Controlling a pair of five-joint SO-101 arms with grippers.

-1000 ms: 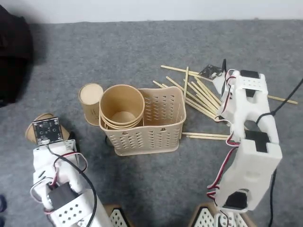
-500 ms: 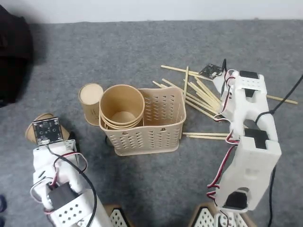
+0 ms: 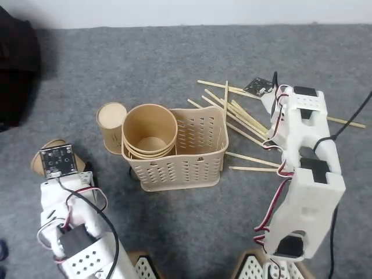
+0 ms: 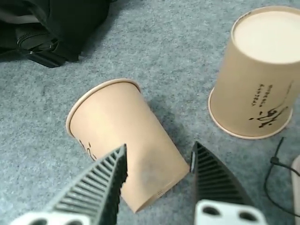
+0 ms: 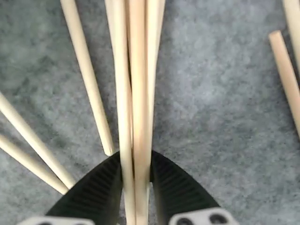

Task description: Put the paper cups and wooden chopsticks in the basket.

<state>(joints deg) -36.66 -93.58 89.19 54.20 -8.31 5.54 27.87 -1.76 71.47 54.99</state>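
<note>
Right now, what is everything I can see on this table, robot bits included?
basket: one, beige, middle of the carpet.
stacked paper cups: nested stack, number unclear, tan, upright in the basket's left end.
upside-down paper cup: one, tan, standing just left of the basket.
lying paper cup: one, tan, on its side by the left arm.
wooden chopsticks: many, pale, scattered right of the basket.
bag: one, black, far left edge.
carpet: grey, under everything.
left gripper: open, over the lying paper cup.
right gripper: shut on a few wooden chopsticks.
</note>
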